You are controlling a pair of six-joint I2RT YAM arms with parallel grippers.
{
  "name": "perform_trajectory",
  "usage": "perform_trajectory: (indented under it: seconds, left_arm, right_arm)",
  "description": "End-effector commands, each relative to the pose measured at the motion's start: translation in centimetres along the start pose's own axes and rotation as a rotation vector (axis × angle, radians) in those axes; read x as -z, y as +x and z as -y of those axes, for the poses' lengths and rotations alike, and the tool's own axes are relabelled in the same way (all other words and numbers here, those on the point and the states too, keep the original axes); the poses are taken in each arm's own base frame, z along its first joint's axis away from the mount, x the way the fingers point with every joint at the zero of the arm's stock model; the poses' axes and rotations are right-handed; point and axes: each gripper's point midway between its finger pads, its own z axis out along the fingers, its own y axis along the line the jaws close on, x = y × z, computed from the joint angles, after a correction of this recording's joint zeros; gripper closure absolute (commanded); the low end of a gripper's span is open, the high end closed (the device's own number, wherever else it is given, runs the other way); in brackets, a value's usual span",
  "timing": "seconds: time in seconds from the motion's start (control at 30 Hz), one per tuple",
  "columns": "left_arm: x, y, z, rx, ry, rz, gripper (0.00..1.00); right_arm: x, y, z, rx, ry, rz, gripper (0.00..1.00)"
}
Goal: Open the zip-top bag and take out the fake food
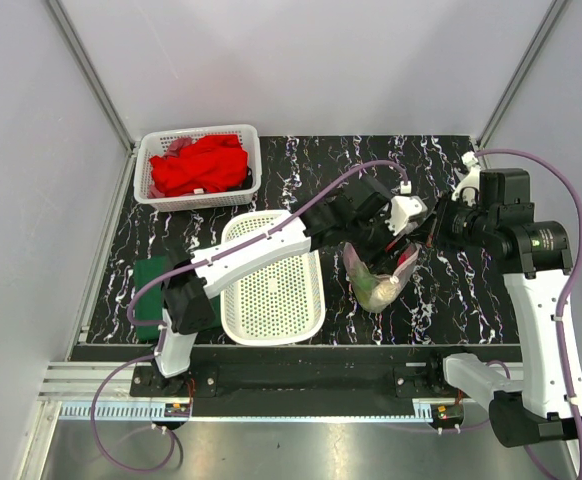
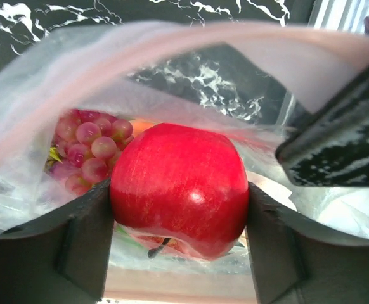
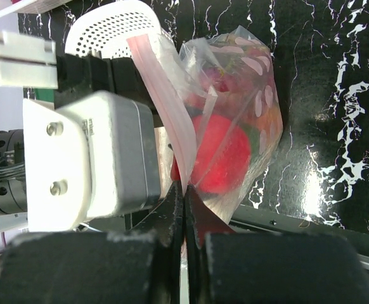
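The clear zip-top bag (image 1: 379, 280) stands open on the marble table, its pinkish zip strip (image 3: 165, 101) pulled up. My left gripper (image 2: 179, 202) is inside the bag's mouth, shut on the red apple (image 2: 179, 187). Purple grapes (image 2: 86, 152) and an orange piece lie deeper in the bag behind it. My right gripper (image 3: 184, 193) is shut on the bag's zip edge and holds that side up; it appears in the top view (image 1: 429, 232) right of the bag. The apple shows red through the plastic in the right wrist view (image 3: 219, 155).
A white perforated basket (image 1: 273, 285) lies left of the bag under my left arm. A second white basket (image 1: 153, 145) with red cloth stands at the back left. A green pad (image 1: 151, 290) lies at the left. White walls surround the table.
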Motion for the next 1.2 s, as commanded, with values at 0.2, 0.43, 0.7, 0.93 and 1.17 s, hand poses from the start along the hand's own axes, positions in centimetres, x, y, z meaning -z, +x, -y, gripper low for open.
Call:
perform_trajectory:
  seconds: [0.2,0.43,0.7,0.93,1.17]
  left_arm:
    - [5.3,-5.2,0.9,-0.042,-0.085,0.175,0.82]
    - [9.2,-7.0,0.5,-0.007,-0.202,0.263,0.94]
    - [17.2,-10.8,3.0,0.159,-0.127,0.469,1.00]
    - [20.1,-4.4,-1.1,0.379,-0.278,0.457,1.00]
    - [14.4,8.4,-4.8,0.600,-0.376,0.162,1.00]
  right_arm:
    - [0.6,-0.1,0.3,0.032,0.010,0.058,1.00]
    - [0.8,0.2,1.4,0.019,0.065,0.078,1.00]
    - [0.9,0.9,1.8,0.020,0.074,0.072,1.00]
    - [1.3,0.7,1.6,0.019,0.073,0.086,1.00]
    - [1.8,0.3,1.4,0.040,0.072,0.098,1.00]
